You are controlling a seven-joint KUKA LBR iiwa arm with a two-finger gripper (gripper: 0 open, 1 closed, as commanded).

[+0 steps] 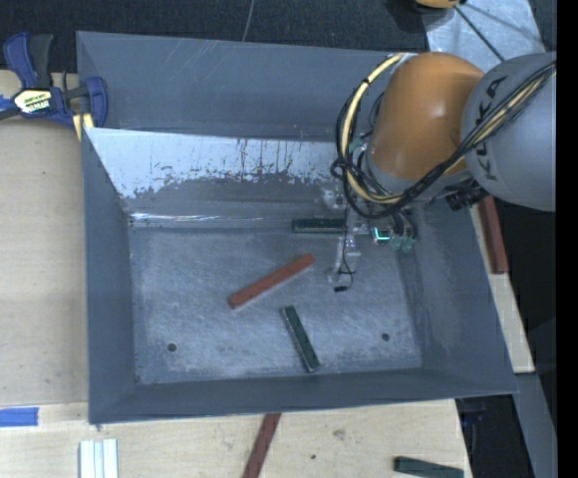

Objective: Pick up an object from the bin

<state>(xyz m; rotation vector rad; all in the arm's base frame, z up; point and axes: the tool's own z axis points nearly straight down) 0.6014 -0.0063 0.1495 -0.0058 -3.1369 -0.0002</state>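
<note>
My gripper (343, 279) hangs just right of the reddish-brown stick's (271, 282) raised end, mid-bin (110, 267). A dark green stick (299, 339) lies nearer the front wall. Spread or closed, I cannot tell.

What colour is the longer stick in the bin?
The stick is reddish brown, best seen in the camera view.

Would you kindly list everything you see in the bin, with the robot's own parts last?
bin: one, grey metal, middle of the view.
reddish-brown stick: one, lying slantwise on the bin floor, near its centre.
dark green sticks: two, one on the floor toward the front wall and one farther back, just left of the gripper, apart from the reddish-brown one.
arm: one, orange cover with black cables, reaching in from the right.
gripper: one, dark metal, just right of the reddish-brown stick's upper end.
</note>
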